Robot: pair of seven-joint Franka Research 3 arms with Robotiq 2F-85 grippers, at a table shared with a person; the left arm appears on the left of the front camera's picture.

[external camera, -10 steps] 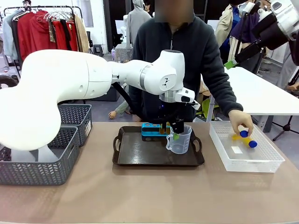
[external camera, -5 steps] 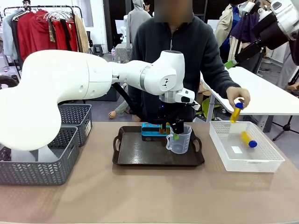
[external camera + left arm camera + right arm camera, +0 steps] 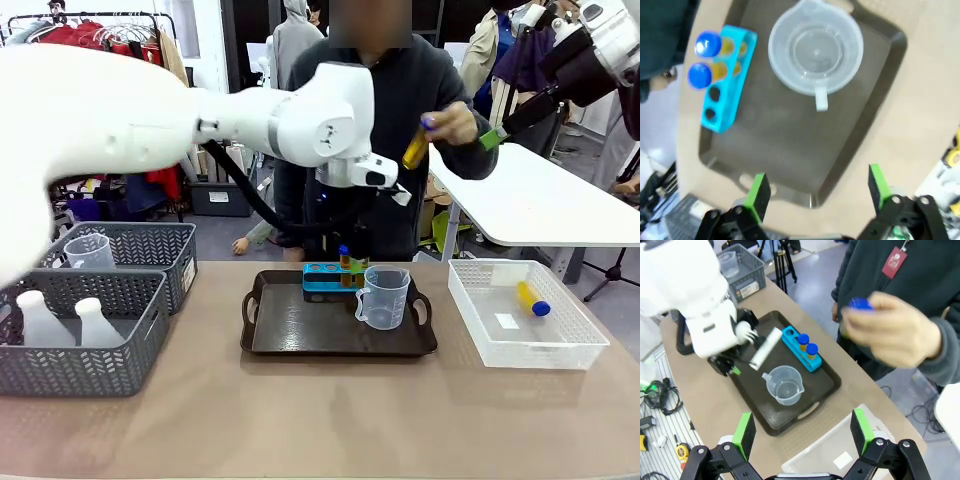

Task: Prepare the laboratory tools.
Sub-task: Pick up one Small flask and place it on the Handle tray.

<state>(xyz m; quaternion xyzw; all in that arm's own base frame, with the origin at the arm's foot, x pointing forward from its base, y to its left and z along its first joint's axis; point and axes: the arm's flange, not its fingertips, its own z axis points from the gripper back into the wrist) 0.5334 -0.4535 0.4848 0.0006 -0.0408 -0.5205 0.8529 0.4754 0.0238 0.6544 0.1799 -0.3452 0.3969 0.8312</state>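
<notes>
Left gripper (image 3: 818, 190) hangs high above the dark tray (image 3: 790, 145), green-padded jaws spread wide with nothing between them. Right gripper (image 3: 802, 432), at the bottom of its own wrist view, is equally wide and empty.

At centre frame in the front view, the clear beaker (image 3: 384, 297) stands upright on the tray, just beside a blue rack (image 3: 322, 278) holding two blue-capped amber tubes (image 3: 707, 44). At upper right, the person's hand (image 3: 455, 122) holds a third tube (image 3: 416, 148) at chest height. A fourth tube (image 3: 533, 298) lies in the white lattice basket (image 3: 530, 358) at right. Two white conical flasks (image 3: 95, 320) stand in a grey mesh basket (image 3: 80, 375) at lower left.

Likely risk: the person is lifting the third tube well above the rack, beside the left arm. If that arm moves now, it could strike the hand, or knock the beaker into the rack, since the two sit so close.

A second ago the left gripper was down at the beaker's rim; it is now lifted clear, leaving the beaker on the tray. The person's hand was then inside the lattice basket among two tubes; it has since risen with one
</notes>
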